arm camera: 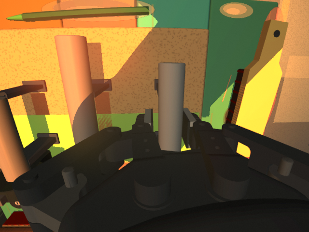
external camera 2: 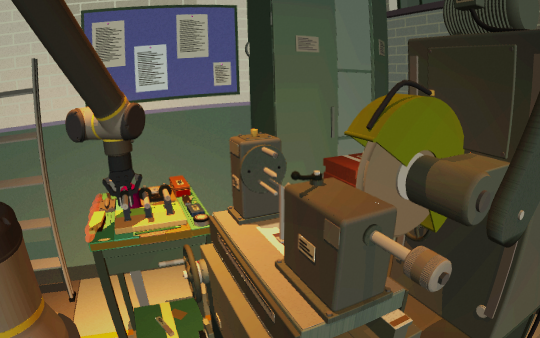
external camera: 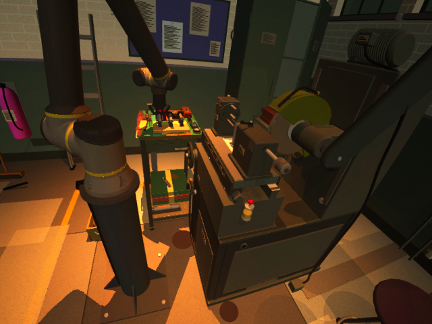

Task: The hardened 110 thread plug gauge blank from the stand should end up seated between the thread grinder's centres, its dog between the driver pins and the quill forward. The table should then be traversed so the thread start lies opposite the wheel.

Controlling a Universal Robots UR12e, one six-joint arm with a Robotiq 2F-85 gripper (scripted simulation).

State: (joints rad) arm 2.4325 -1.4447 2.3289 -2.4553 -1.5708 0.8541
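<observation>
The grey plug gauge blank (arm camera: 171, 105) lies in its rack on the stand (external camera: 168, 129), and my gripper (arm camera: 169, 122) is down over it with the fingers open on either side of its shank, holding nothing. Two more blanks (arm camera: 76, 87) lie in the rack to its left in the wrist camera. On the grinder, the headstock with its driver pins (external camera 2: 260, 172) stands at the far end of the table. The tailstock (external camera 2: 335, 245) with its knurled quill knob (external camera 2: 425, 267) stands nearer. The yellow-guarded wheel (external camera 2: 415, 150) sits beside them.
A notice board and a green cabinet stand behind the stand and grinder. A green pencil (arm camera: 79, 13) and a wooden-handled bench brush (arm camera: 262, 57) lie on the stand top beside the rack. The arm's base column (external camera: 111, 209) rises left of the grinder, and an oil bottle (external camera: 247, 210) sits on its front.
</observation>
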